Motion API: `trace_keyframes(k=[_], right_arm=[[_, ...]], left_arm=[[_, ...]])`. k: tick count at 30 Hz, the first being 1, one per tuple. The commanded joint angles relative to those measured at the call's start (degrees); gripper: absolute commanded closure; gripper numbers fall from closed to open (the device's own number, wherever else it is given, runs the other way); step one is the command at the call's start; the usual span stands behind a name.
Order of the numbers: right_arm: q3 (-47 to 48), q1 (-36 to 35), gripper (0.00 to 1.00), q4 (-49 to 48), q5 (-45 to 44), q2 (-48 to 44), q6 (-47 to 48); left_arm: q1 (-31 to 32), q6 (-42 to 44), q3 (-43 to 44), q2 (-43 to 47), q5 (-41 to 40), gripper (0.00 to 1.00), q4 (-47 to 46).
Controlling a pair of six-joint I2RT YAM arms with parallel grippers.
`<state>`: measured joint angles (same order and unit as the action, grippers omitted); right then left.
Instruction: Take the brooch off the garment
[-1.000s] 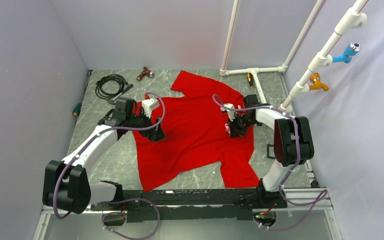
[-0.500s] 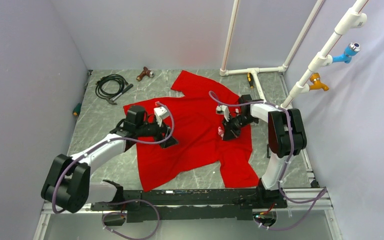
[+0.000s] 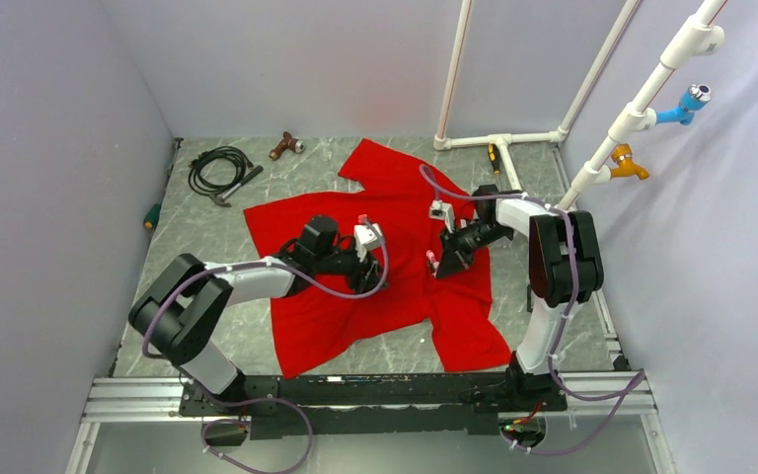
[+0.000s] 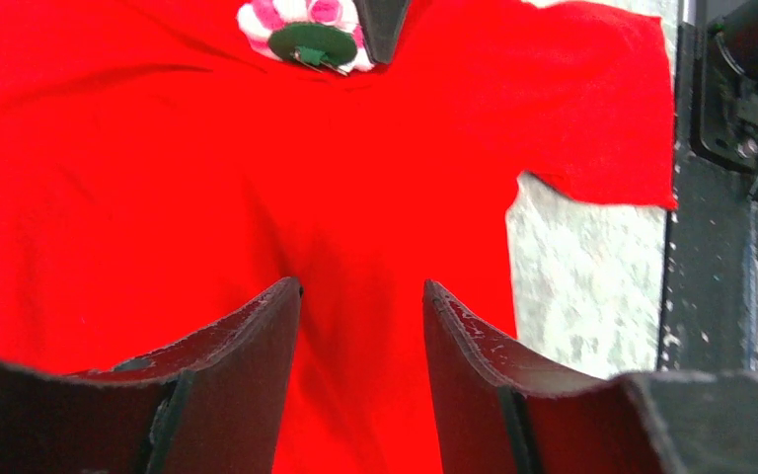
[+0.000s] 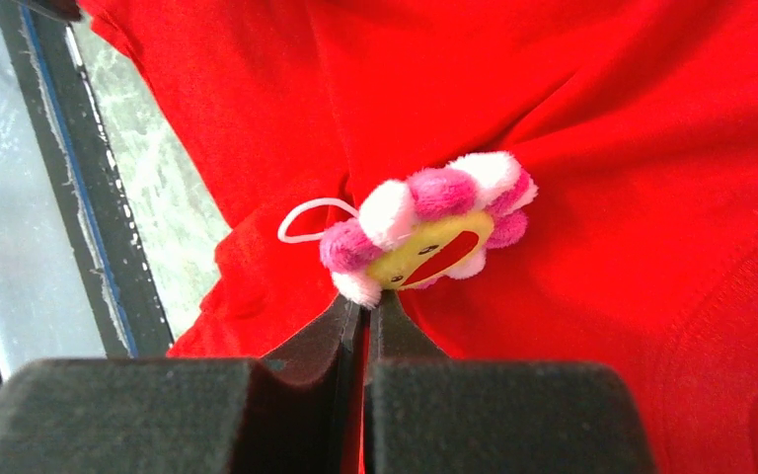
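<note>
Overhead view: the garment (image 3: pixel 405 212), a red short-sleeved T-shirt, lies spread and somewhat creased on the grey marbled table (image 3: pixel 192 222), with one sleeve toward the far side and its hem toward the left. The brooch (image 3: pixel 431 261), a small plush flower with pink and white petals, sits over the right half of the shirt, at the tip of the right gripper (image 3: pixel 437 263). In the right wrist view, the right gripper (image 5: pixel 365 314) has its two fingers pressed together, pinching the near rim of the brooch (image 5: pixel 424 232). The yellow centre carries a red mouth, and a thin white loop (image 5: pixel 306 219) hangs at one side. The red cloth (image 5: pixel 602 148) gathers in folds toward the flower; whether the pin is out of the fabric cannot be told. The left gripper (image 3: pixel 370 276) reaches over the middle of the shirt, just left of the brooch. In the left wrist view, its fingers (image 4: pixel 247 365) are spread apart with only red cloth (image 4: pixel 158 178) showing in the gap. They grasp nothing, and whether they touch the shirt cannot be told. The brooch (image 4: pixel 311 30) shows beyond them from behind, a green backing disc under striped petals. Background, on the far part of the table: a coiled black cable (image 3: pixel 215 168), a brown tool (image 3: pixel 284 146), a green-handled tool (image 3: pixel 152 215) at the left edge, and white pipes (image 3: pixel 498 140) at the far right.
</note>
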<state>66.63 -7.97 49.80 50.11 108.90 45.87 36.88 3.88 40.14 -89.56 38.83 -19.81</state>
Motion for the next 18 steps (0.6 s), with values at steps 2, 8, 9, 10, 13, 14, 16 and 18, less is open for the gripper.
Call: trace_keyframes(k=[2, 8, 9, 10, 13, 14, 16, 18], right_arm=[[4.7, 2.3, 1.00, 10.0, 5.4, -1.3, 6.6], [8.1, 2.6, 1.00, 18.4, 11.8, -0.8, 11.5], [8.6, 2.4, 1.00, 19.3, 13.0, -0.8, 11.9], [9.1, 2.2, 1.00, 20.0, 14.1, -0.7, 12.0], [10.3, 0.7, 1.00, 20.8, 16.3, -0.9, 12.0], [10.5, 0.4, 1.00, 21.1, 16.9, -1.0, 12.0], [11.0, 0.1, 1.00, 22.4, 18.4, -1.0, 12.8], [11.8, 0.0, 1.00, 25.4, 19.6, -0.2, 14.8]], left_arm=[[2.5, 1.3, 5.9, -4.2, -2.9, 0.47, -9.4], [4.7, 5.3, 6.6, -5.0, -2.6, 0.48, -12.4], [5.2, 6.7, 6.3, -4.6, -2.5, 0.48, -12.3], [5.6, 7.7, 6.0, -4.2, -2.4, 0.48, -12.1], [6.3, 9.4, 5.0, -3.2, -2.9, 0.48, -11.9], [6.6, 9.9, 4.5, -2.9, -3.3, 0.48, -12.0], [7.3, 10.5, 3.6, -2.4, -5.0, 0.48, -12.3], [7.6, 10.4, 2.8, -2.3, -6.7, 0.42, -13.0]])
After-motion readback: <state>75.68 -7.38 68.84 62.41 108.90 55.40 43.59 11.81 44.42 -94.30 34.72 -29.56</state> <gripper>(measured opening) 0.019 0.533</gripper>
